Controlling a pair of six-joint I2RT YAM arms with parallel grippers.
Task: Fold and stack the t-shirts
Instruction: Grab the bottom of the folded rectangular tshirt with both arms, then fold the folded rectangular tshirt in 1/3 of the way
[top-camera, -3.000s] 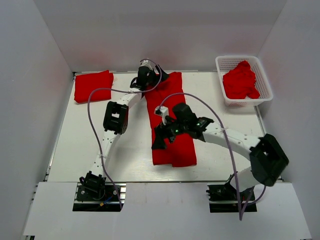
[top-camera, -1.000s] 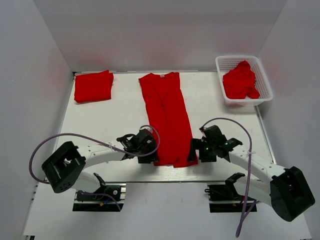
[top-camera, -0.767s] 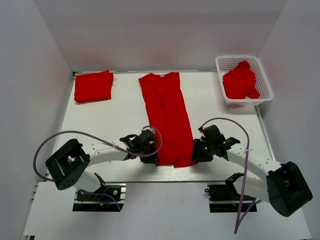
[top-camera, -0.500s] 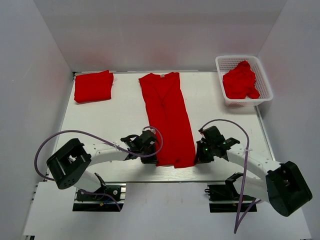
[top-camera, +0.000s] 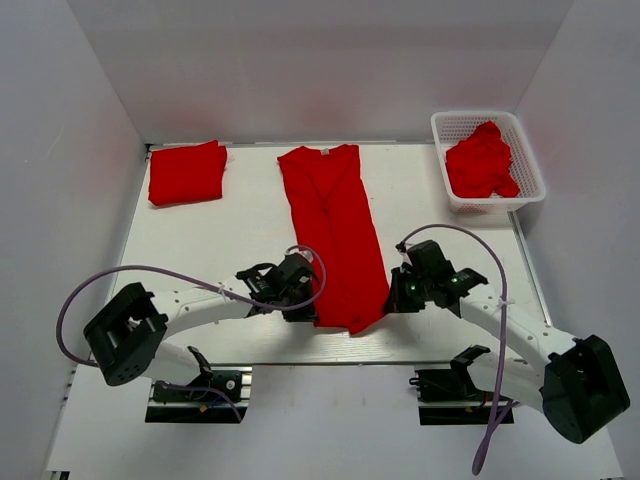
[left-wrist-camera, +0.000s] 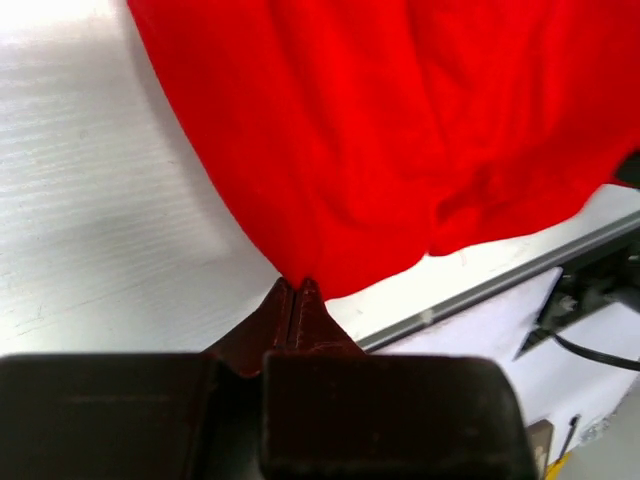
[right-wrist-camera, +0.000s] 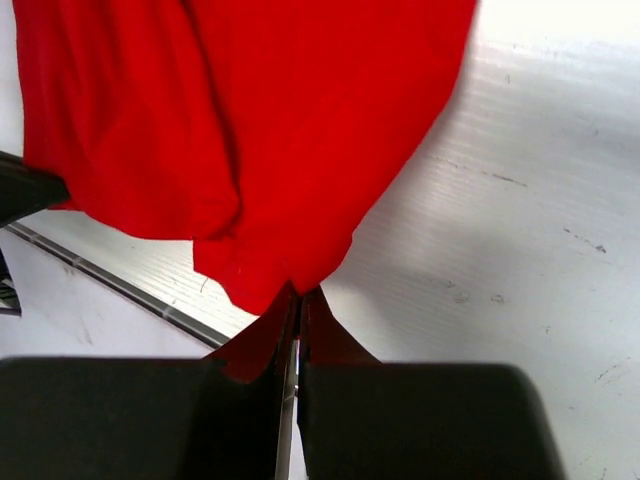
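- A long red cloth t-shirt (top-camera: 333, 225) is stretched down the middle of the white table (top-camera: 220, 235), with its collar at the far end.
- The near left corner of its hem is pinched by the left claw (left-wrist-camera: 297, 292), which is closed tight on the cloth.
- The near right corner is pinched the same way by the right claw (right-wrist-camera: 298, 297).
- The hem is seen sagging between the two claws, near the table's front edge.
- A folded red t-shirt (top-camera: 186, 172) is laid at the far left corner.
- More red t-shirts (top-camera: 482, 160) are heaped in a white plastic basket (top-camera: 474, 117) at the far right.
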